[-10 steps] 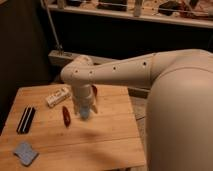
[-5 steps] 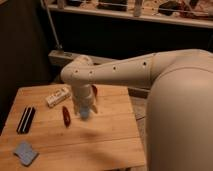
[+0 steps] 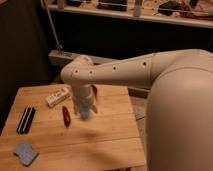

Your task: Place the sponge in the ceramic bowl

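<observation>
Your tool (image 3: pixel 83 110), part open, hangs over mid desk (image 3: pixel 112 142), well apart from the flat sponge (image 3: pixel 25 152) at near left: come down low and square.

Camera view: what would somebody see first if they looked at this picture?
The huge white robot arm grabs the eye first, reaching from the right across the wooden table, with its claw pointing down over the table's middle. Next come the blue-grey sponge, alone at the near left corner, and a slim dark-red object just left of the claw.
</observation>
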Controlling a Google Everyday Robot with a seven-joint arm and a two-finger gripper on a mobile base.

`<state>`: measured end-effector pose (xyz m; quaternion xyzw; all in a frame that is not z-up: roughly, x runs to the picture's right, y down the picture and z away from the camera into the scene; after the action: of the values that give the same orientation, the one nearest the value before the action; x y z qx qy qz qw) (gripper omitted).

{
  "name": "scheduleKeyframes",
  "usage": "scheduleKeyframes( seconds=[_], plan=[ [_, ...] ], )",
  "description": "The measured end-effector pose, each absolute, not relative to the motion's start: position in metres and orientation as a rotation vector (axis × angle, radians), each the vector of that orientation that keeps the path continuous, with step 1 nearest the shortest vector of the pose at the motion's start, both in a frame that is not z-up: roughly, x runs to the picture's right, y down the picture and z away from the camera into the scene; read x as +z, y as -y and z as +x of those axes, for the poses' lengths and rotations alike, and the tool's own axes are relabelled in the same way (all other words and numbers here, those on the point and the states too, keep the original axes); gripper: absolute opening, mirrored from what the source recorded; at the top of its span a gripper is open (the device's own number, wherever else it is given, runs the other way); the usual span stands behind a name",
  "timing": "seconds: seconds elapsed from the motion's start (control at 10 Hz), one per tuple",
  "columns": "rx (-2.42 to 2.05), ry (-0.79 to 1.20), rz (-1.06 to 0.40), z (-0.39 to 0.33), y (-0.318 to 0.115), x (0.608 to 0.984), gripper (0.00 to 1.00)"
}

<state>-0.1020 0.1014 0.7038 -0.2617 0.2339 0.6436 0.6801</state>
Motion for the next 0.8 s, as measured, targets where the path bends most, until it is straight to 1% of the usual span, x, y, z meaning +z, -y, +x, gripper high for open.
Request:
scheduleKeyframes(
  seconds=[0.5, 0.8],
  plan=[
    [1.429, -0.516, -0.584, -0.103, -0.101, 0.702, 0.65],
    [1.216, -0.420, -0.567, -0.152, -0.115, 0.691, 0.65]
  ],
)
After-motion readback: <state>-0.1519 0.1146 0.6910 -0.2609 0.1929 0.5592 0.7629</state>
